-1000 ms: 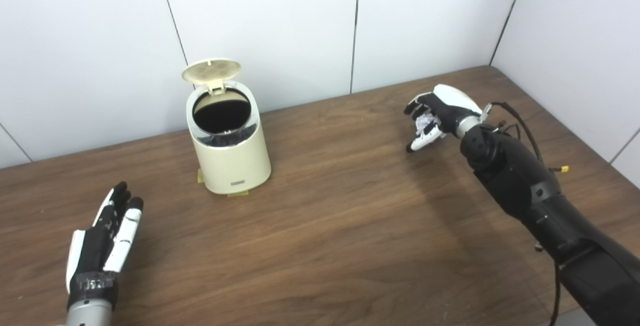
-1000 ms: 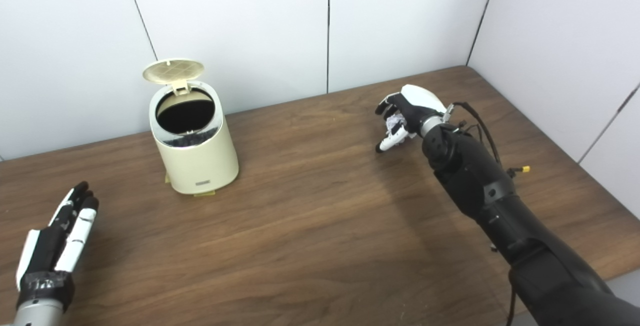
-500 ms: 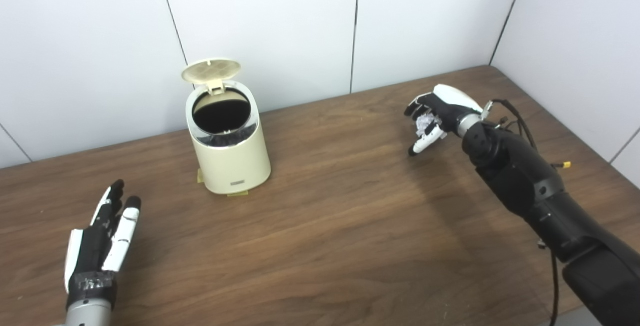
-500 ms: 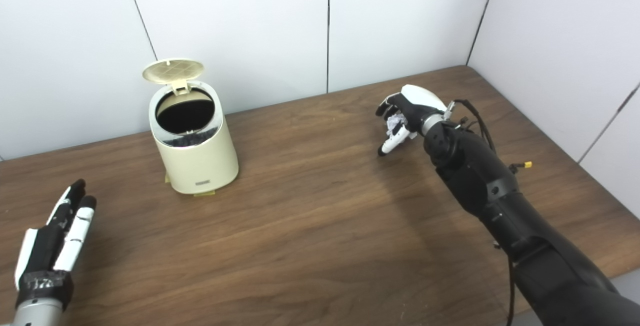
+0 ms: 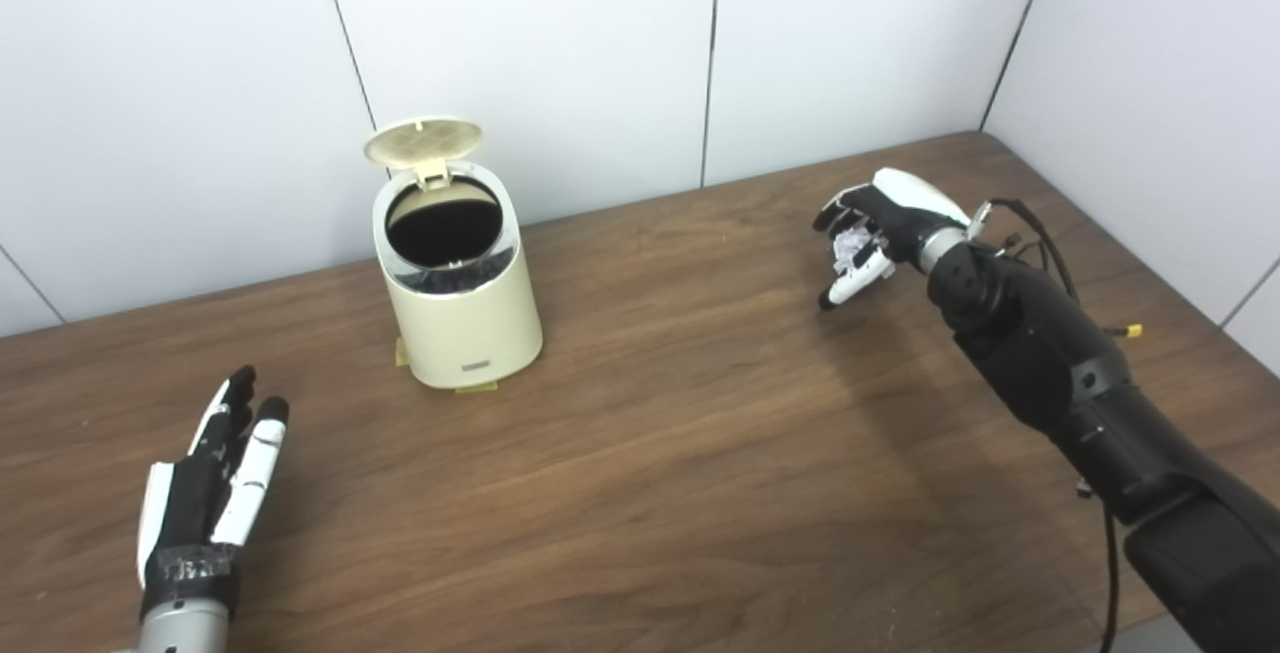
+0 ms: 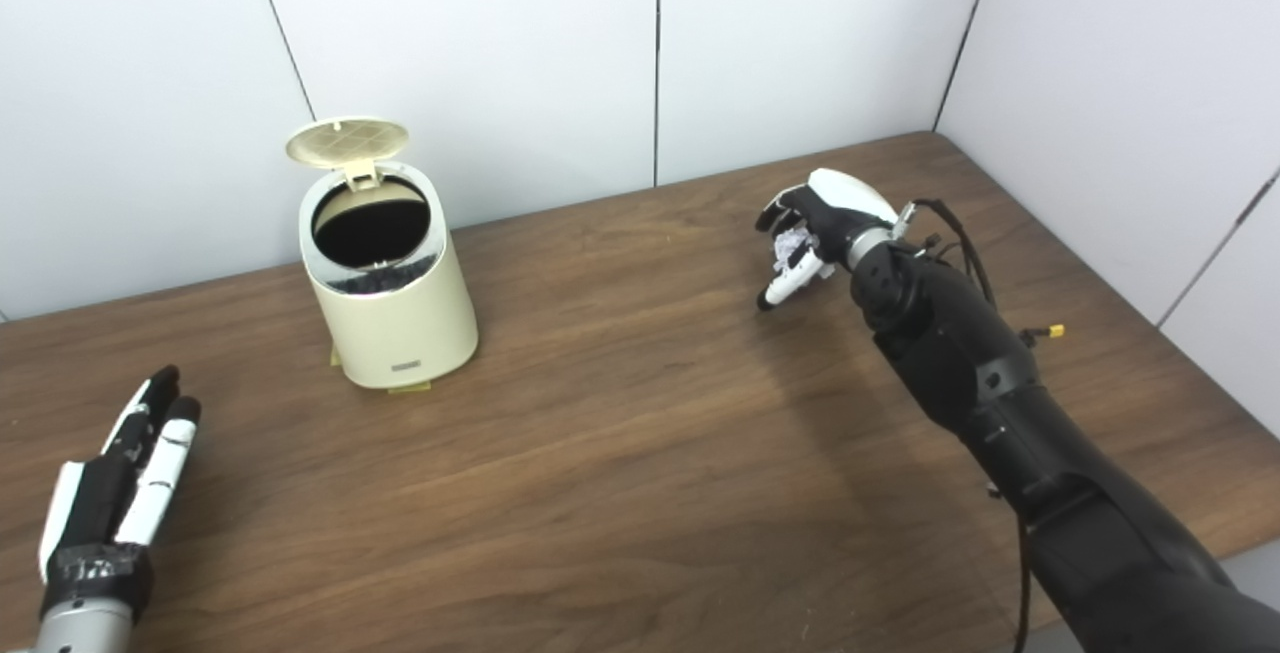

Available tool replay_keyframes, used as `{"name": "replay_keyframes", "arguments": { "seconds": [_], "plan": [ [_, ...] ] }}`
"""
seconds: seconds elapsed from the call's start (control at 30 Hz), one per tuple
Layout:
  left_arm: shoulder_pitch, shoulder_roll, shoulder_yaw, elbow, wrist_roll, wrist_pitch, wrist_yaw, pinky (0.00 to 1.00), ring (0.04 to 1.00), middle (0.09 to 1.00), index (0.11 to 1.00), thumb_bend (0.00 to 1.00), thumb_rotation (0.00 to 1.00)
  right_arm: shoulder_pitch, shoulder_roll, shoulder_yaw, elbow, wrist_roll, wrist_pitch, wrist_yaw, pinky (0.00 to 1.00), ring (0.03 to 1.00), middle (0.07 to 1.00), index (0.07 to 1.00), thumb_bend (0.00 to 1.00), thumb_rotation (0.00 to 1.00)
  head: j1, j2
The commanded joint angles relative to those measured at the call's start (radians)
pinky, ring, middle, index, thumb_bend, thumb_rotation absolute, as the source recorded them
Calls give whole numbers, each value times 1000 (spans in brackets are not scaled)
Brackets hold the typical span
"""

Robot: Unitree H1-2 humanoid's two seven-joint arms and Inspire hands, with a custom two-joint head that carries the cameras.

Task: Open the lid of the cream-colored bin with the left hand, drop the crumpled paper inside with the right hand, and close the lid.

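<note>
Right hand [image 5: 872, 233], far right on the table [image 5: 700, 453], is curled around the crumpled paper [image 5: 850, 246] and has barely shifted, so the drop remains. Left hand [image 5: 215, 478] hovers over the table, fingers apart, empty. Cream bin [image 5: 460, 303], left of centre, stands with lid [image 5: 423, 141] up.

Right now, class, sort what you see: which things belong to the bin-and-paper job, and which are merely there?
Part of the job:
cream-colored bin, lid standing open
crumpled paper, held in the right hand
left hand, open and low over the table, apart from the bin

Merely there:
wooden table
white wall panels
</note>
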Motion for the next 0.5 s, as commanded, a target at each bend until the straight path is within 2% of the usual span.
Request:
{"name": "replay_keyframes", "arguments": {
  "seconds": [0.0, 0.07, 0.17, 0.2, 0.27, 0.33, 0.47],
  "plan": [
    [-38, 5, -2, -29, 8, -33, 9, 996, 1000, 999, 979, 596, 768, -36, -36, -23, -18, 1, -2, -18, 586, 668, 714, 688, 874, 113, -1, 2],
    [-37, 3, 0, -28, 0, -36, 9, 997, 1000, 1000, 972, 574, 764, -31, -36, -31, -17, 2, -8, -28, 524, 636, 705, 683, 874, 95, -5, 3],
    [-36, -3, 12, -32, -22, -41, 9, 922, 994, 1000, 961, 547, 737, -22, -37, -37, -11, 3, -30, -47, 413, 525, 649, 671, 872, 22, -9, 7],
    [-37, -5, 16, -34, -30, -42, 10, 904, 987, 1000, 953, 553, 733, -20, -36, -39, -9, 5, -30, -49, 390, 467, 600, 654, 702, 11, -7, 7],
    [-36, -5, 23, -37, -37, -47, 12, 879, 976, 999, 942, 554, 730, -16, -36, -35, -14, -3, -6, -42, 359, 396, 529, 579, 549, 2, -7, 7],
    [-33, -2, 27, -43, -38, -50, 14, 863, 954, 988, 930, 535, 741, -14, -35, -33, -14, -5, 14, -31, 362, 380, 505, 558, 517, 0, -7, 9],
    [-27, 4, 29, -66, -36, -37, 12, 853, 964, 993, 926, 536, 726, -4, -37, -25, 0, 3, -3, -23, 373, 377, 493, 550, 511, 0, 1, 5]
  ]
}}
